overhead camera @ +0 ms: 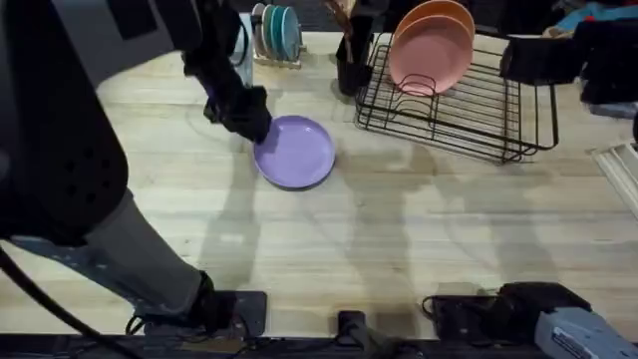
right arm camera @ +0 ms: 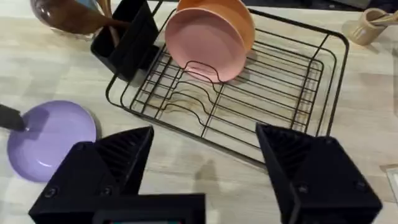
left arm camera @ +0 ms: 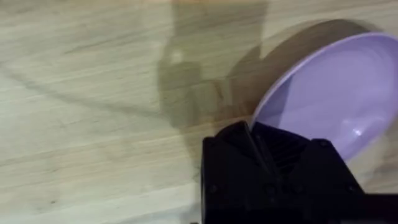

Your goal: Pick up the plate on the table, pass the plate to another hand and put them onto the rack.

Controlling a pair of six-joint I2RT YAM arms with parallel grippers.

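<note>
Light wooden bench (overhead camera: 399, 229) carries the lavender plate (overhead camera: 295, 152), lying left of the black wire rack (overhead camera: 454, 105), where a pink plate (overhead camera: 431, 57) and an orange plate (overhead camera: 439, 14) stand upright. Left tool (overhead camera: 249, 122) sits at the lavender plate's left rim, apparently clamping it, its tips partly hidden. Right tool (right arm camera: 205, 165) hangs open above the bench, facing the rack.
</note>
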